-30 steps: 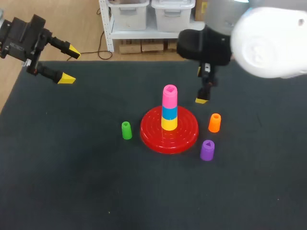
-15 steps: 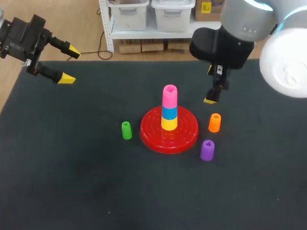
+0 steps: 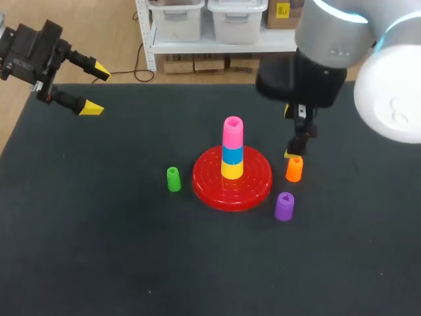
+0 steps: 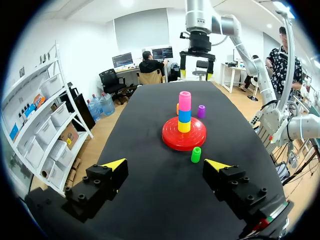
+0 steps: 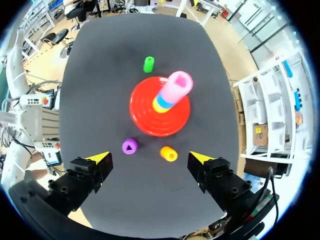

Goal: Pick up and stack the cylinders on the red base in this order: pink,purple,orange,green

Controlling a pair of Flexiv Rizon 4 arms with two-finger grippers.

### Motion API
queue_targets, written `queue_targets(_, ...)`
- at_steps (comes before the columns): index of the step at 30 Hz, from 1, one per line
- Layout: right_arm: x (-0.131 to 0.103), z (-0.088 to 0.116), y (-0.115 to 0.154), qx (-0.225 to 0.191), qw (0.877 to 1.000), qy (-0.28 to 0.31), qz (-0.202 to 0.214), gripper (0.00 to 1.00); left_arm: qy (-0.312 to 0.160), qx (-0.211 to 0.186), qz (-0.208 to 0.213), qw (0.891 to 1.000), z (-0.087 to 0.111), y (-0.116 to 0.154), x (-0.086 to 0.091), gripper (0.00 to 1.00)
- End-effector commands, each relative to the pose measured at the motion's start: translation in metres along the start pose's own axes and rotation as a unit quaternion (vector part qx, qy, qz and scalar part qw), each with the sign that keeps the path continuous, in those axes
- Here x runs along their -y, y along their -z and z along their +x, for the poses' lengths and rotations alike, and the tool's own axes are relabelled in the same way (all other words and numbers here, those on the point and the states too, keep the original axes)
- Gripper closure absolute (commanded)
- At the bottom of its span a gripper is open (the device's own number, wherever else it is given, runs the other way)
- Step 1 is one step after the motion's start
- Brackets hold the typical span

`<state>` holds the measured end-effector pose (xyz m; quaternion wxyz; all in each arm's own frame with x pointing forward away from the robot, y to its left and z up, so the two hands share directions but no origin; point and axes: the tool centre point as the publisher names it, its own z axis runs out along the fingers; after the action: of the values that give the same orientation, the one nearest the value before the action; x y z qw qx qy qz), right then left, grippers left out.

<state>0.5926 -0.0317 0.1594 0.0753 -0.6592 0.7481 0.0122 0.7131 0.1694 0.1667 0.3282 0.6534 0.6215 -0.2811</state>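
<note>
On the red base (image 3: 253,187), three stacked cylinders (image 3: 232,150); three loose cylinders (image 3: 284,206) beside; left fingers (image 4: 114,164), right fingers (image 5: 100,159) apart.

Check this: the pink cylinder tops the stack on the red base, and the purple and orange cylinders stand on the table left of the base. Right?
No. The head view shows the purple cylinder and the orange cylinder on the table right of the red base, not left. The pink cylinder does top the stack.
</note>
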Motion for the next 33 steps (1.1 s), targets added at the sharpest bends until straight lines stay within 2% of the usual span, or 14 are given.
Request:
queue_targets(1,-0.01,0.006,-0.008,0.004,1.0,-0.008,-0.01,0.0,-0.001,0.0,0.0,1.0,0.001,0.0,0.0,0.0)
queue_targets(9,-0.033,0.013,-0.044,-0.008,0.999,-0.022,-0.044,0.0,-0.001,0.0,0.0,1.0,0.001,0.0,0.0,0.0)
queue_targets(14,-0.043,0.015,-0.065,-0.034,0.998,-0.021,-0.041,0.0,-0.001,0.0,0.0,1.0,0.001,0.0,0.0,0.0)
queue_targets(19,-0.05,0.012,-0.077,-0.028,0.998,-0.03,-0.055,0.0,-0.001,0.0,0.0,1.0,0.001,0.0,0.0,0.0)
queue_targets(26,-0.051,0.017,-0.099,-0.038,0.996,-0.047,-0.065,0.0,-0.001,0.0,0.0,1.0,0.001,0.0,0.0,0.0)
queue_targets(33,-0.048,0.021,-0.109,-0.045,0.995,-0.049,-0.074,0.0,-0.001,0.0,0.0,1.0,0.001,0.0,0.0,0.0)
